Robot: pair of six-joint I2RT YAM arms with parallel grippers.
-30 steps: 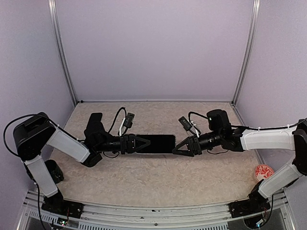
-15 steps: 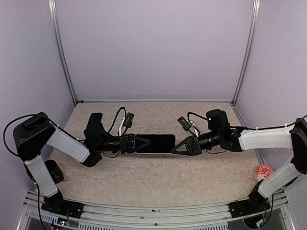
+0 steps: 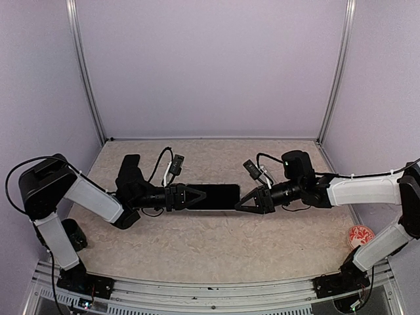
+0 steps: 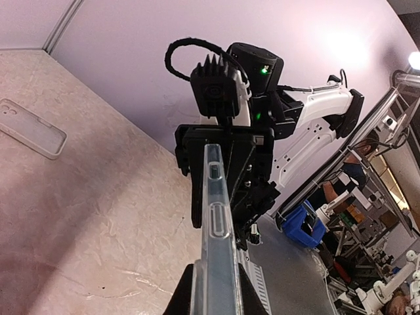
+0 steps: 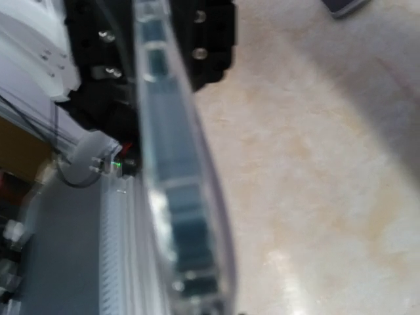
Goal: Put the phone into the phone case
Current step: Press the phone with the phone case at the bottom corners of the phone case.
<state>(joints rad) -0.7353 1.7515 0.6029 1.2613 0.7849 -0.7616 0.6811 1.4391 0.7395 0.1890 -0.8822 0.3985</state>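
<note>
A clear phone case (image 4: 215, 226), seen edge-on, hangs above the middle of the counter (image 3: 210, 252), with the black phone (image 3: 215, 196) apparently seated in it. The left claw (image 3: 199, 196) is clamped on the phone case's left end. The right claw (image 3: 240, 202) meets its right end; I cannot tell whether it grips. A second case (image 4: 33, 128) lies flat on the counter, well apart from the phone case.

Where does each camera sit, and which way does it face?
Top external: above, behind the bases, looking down at the table; left arm, right arm show.
Left wrist: looks along the phone toward the right claw; own fingertips at bottom.
Right wrist: looks along it toward the left claw; own fingers unclear.
Shared: the phone, in all three.
</note>
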